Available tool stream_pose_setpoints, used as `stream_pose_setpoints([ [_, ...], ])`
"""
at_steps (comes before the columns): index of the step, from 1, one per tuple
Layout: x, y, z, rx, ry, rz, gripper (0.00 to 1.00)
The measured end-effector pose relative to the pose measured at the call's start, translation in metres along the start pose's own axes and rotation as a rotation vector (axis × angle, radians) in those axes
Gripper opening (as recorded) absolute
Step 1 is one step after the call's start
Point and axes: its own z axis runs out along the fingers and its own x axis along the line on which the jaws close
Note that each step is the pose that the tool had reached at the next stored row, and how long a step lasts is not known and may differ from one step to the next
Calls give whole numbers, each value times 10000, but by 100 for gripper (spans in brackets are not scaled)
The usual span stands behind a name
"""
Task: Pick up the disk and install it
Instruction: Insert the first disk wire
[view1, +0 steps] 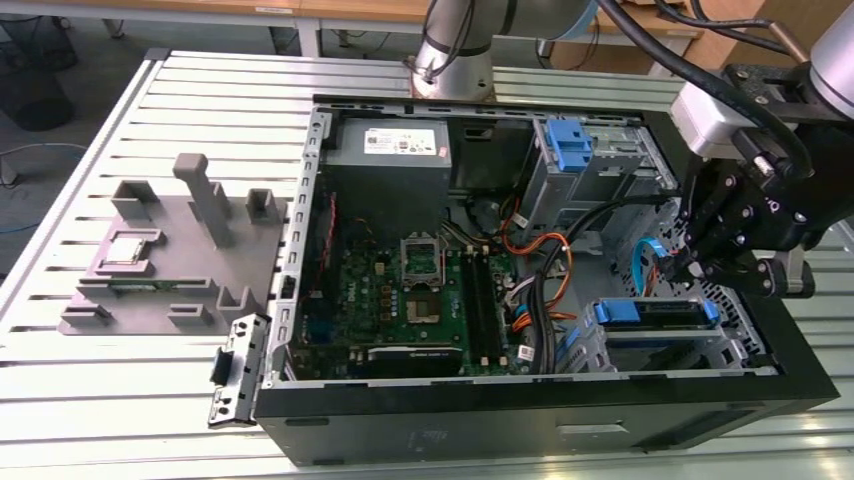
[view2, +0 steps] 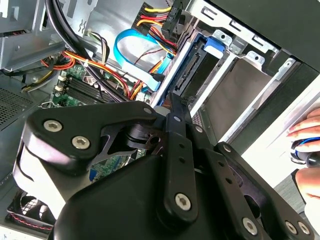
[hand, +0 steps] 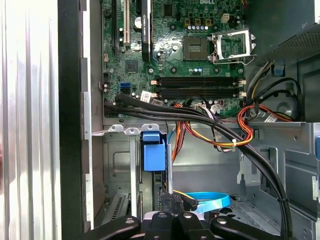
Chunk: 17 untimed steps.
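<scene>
Open PC case (view1: 534, 425) lies on its side on the slatted bench (view1: 107, 420), motherboard (view1: 400, 300) facing up.

Disk (view1: 647, 312) sits edge-on in the drive bay (view1: 741, 350) at the case's near corner on the exterior view's right. Its blue carrier tab faces the motherboard. In both wrist views the tab shows at the bay mouth (hand: 152, 155) (view2: 212, 44).

Tool (view1: 694, 268) hangs over the case's side on the exterior view's right, just far of the disk's bay, tips pointing down into the case. Fingers are pressed together in both wrist views (hand: 174, 207) (view2: 175, 102). Can't tell if anything is pinched between them. The tips are near the disk's tab but apart from it, with the blue flat cable (hand: 210, 201) just beside them.

A second blue bracket (view1: 567, 145) sits in the far bay, next to the power supply (view1: 387, 145).

On the bench, at the exterior view's left of the case, stands a grey fixture (view1: 200, 215) with a small silver chip (view1: 127, 250) on it.

The second wrist view also catches a person's hand (view2: 306, 132) outside the case, resting on something small I can't identify.
</scene>
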Motion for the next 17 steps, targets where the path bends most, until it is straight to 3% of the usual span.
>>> stream_pose_setpoints([
  [17,-28,-24,25,0,-5,0,10],
])
